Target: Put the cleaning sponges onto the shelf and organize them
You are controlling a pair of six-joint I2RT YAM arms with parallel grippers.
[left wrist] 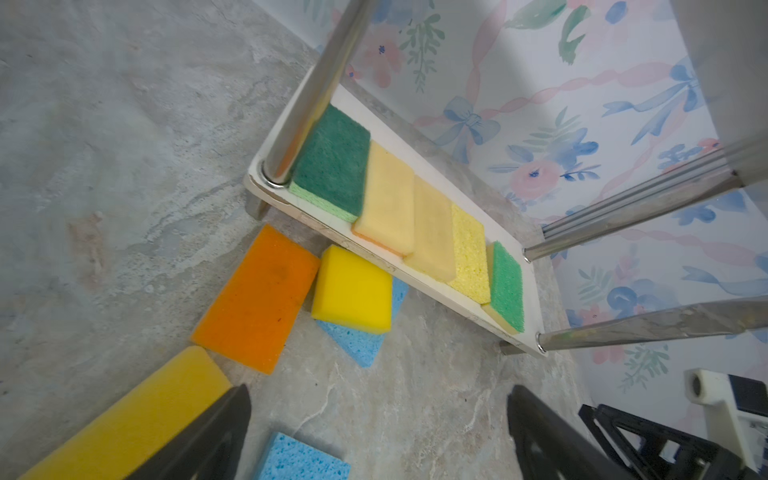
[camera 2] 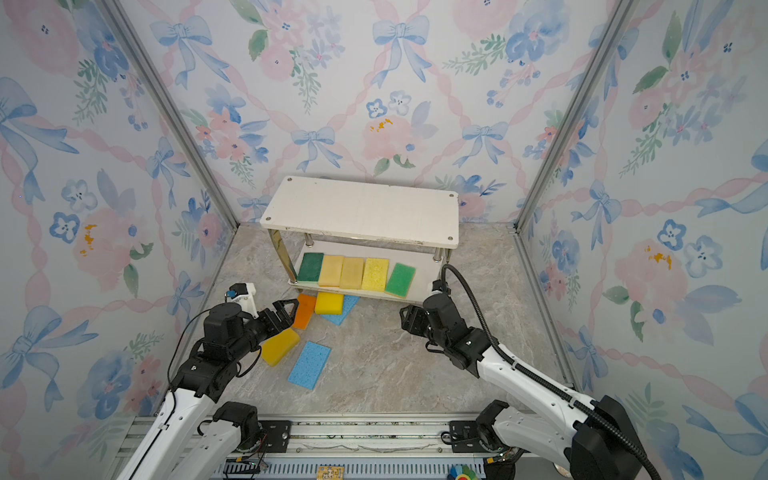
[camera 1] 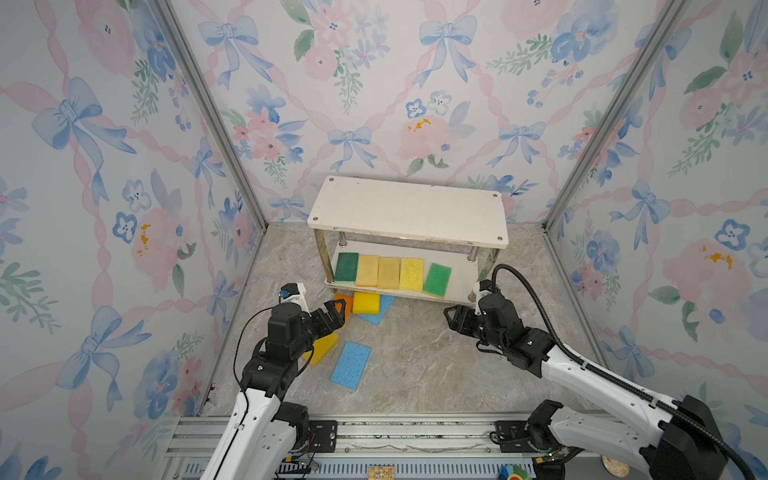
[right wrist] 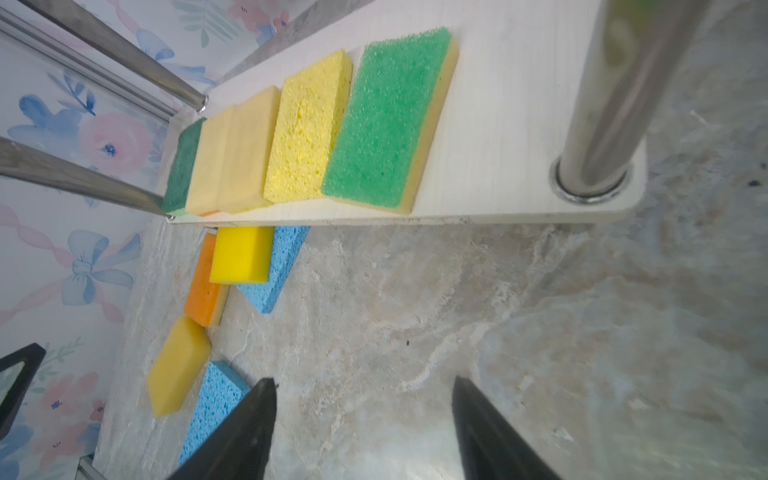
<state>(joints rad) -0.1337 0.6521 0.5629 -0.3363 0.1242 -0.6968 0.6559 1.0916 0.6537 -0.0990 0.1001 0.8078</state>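
Both arms (camera 1: pixel 266 374) reach low toward the shelf (camera 1: pixel 409 210); the left end effector (camera 1: pixel 336 312) and right end effector (camera 1: pixel 451 318) stand open and empty. Five cleaning sponges (camera 1: pixel 388 272) line its lower board (camera 1: pixel 459 274); five lie on the desk (camera 1: pixel 436 365).

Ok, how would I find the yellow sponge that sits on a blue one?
Find the white shelf by the back wall. On the floor before its lower board lies a yellow sponge. Only it rests on a blue sponge, beside the orange sponge.
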